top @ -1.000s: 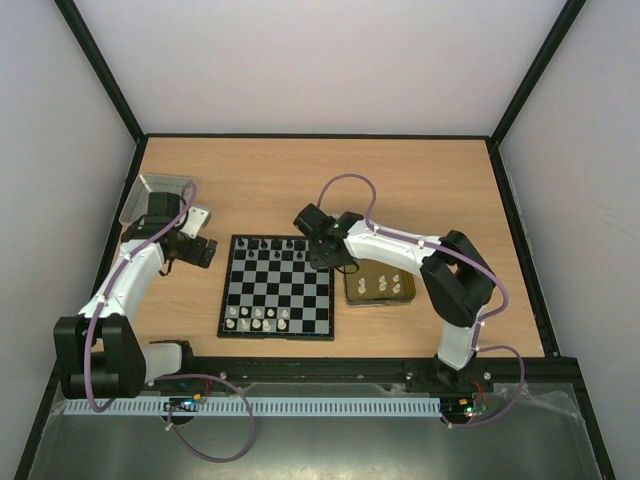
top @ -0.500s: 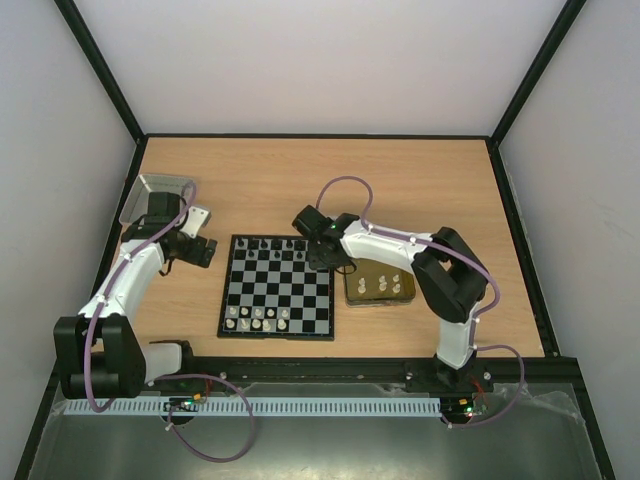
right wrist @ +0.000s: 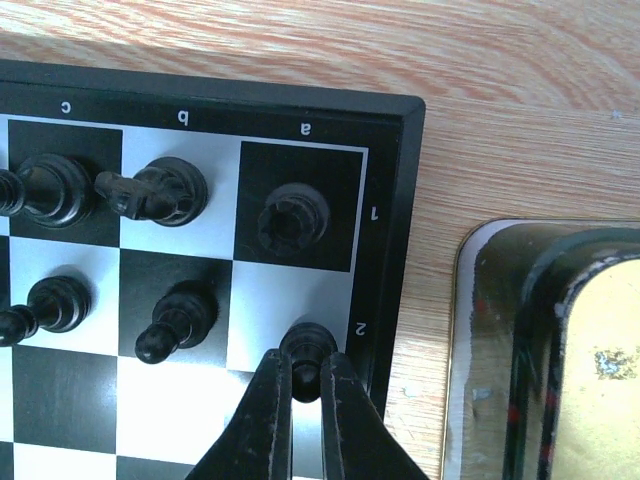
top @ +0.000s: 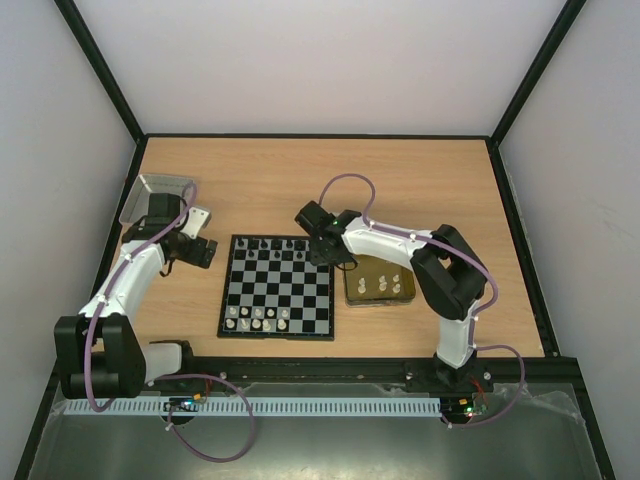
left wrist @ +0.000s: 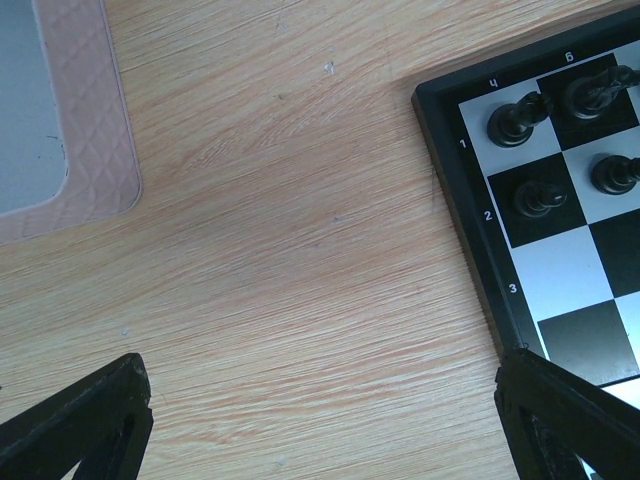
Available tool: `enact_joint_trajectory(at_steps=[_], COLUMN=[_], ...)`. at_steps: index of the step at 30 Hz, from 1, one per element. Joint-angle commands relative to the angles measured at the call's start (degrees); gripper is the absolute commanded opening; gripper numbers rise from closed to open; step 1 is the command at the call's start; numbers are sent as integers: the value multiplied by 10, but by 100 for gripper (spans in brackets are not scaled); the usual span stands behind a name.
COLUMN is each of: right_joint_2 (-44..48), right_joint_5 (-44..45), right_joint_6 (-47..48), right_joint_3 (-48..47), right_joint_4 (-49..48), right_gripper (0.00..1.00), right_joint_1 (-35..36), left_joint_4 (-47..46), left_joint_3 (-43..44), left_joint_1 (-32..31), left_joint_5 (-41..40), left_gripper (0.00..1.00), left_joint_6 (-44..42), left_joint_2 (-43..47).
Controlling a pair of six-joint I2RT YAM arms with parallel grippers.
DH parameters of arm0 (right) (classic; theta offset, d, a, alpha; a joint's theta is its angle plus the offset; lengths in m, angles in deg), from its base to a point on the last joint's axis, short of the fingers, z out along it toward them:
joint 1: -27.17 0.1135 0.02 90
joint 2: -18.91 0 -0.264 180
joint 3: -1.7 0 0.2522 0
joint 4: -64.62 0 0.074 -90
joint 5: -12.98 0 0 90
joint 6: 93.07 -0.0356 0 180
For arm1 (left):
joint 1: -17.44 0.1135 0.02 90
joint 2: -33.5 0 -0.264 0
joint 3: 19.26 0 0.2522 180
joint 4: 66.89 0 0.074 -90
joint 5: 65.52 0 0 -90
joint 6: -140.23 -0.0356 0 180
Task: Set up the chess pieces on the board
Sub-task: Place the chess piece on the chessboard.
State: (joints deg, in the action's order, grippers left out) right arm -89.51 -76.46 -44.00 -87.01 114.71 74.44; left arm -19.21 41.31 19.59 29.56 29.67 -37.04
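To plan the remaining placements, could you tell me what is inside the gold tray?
Several cream chess pieces lie in the gold tray; its far edge is hidden under the right arm.

This looks like a robotics lab cell: a light wood-grain tabletop (top: 430, 175) boxed by black metal frame rails (top: 103, 75), plain white panel walls (top: 320, 60) rising behind and beside it, and two white-and-black robot arms (top: 130, 275) bolted at its near edge.
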Motion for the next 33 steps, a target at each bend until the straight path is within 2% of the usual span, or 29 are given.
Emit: enact_joint_trajectory(at_steps=[1,12,16,23,33], right_joint_2=[-15,-23,-23,-18,34], right_joint_5=[0,1,0,5,27], right_joint_6=[5,6,6,6,9], right_joint_3=[-13,-18,-19,-25,-33], right_joint_4=[-6,-6,-6,0,25], right_gripper=[3,4,11,15,20], right_joint_1=[-2,-2,-2,-2,-7], left_joint_4=[-1,-2,-2,-1,1], left_joint_3=[-9,-11,-13,-12,-5], left_joint_1=[-3,-3,-3,-2,-3], left_joint_5=[4,0,-1,-2,-10], left_gripper=[94,94,94,94,94], left_joint_6=[1,-1,-2,-2,-1], left_joint_2=[-2,-1,-1,2,-1])
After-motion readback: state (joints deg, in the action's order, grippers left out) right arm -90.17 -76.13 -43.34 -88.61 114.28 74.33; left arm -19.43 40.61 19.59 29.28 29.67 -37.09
